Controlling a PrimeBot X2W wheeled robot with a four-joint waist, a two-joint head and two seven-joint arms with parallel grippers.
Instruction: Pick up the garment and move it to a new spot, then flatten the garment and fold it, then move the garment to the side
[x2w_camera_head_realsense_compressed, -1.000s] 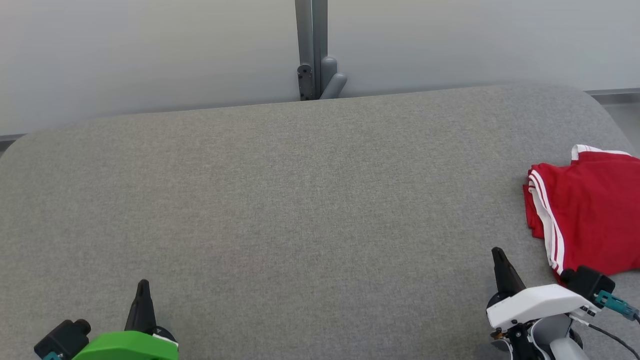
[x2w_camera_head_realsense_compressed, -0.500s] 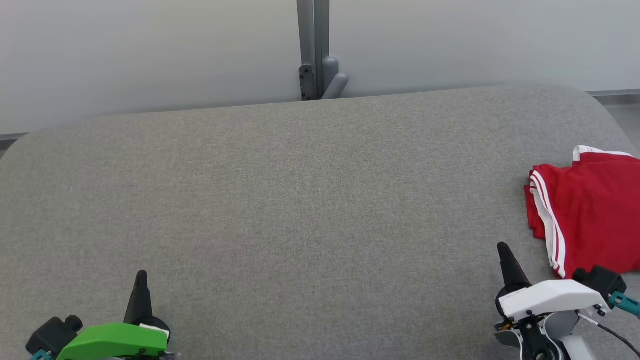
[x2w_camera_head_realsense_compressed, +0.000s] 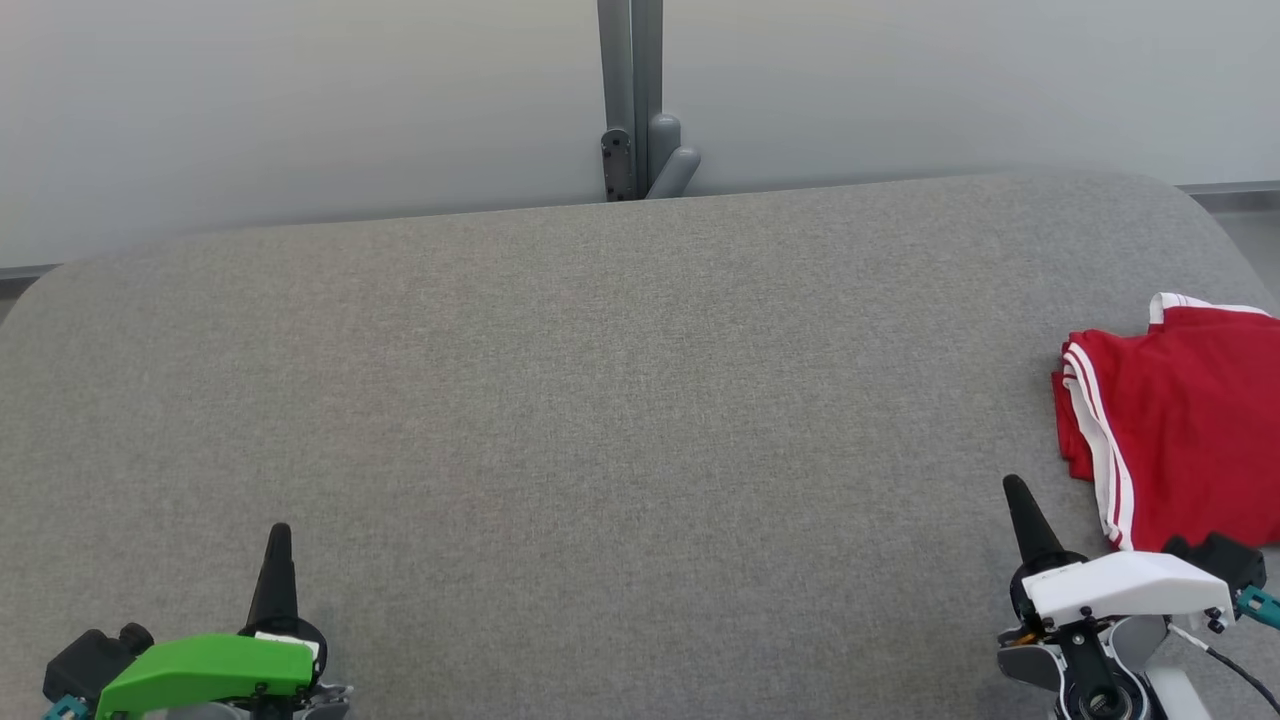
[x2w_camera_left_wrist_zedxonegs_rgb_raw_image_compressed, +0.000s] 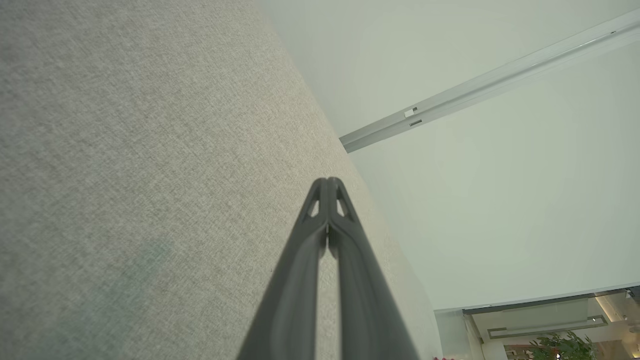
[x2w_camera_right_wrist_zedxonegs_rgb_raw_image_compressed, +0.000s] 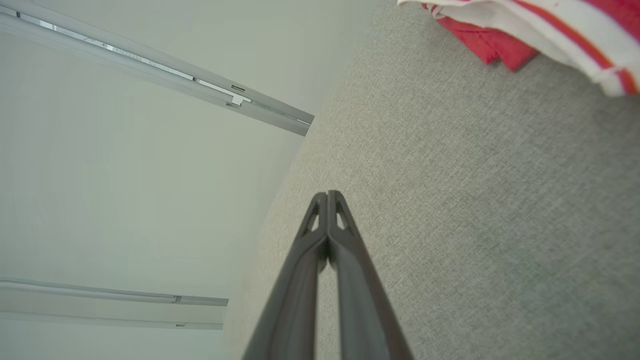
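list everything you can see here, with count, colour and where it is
garment: 1, red with white stripes, folded over at the right end of the table, cut off by the head view's right edge
table: 1, grey fabric top with rounded far corners, across the whole foreground
wall: 1, pale grey, behind the table
post: 1, grey metal, upright against the wall at the table's far edge, centre
plant: 1, green, far background at the bottom right of the left wrist view
left gripper: 1, dark fingers under a green cover, lower left, shut, holding nothing
right gripper: 1, dark fingers under a white cover, lower right beside the garment, shut, holding nothing
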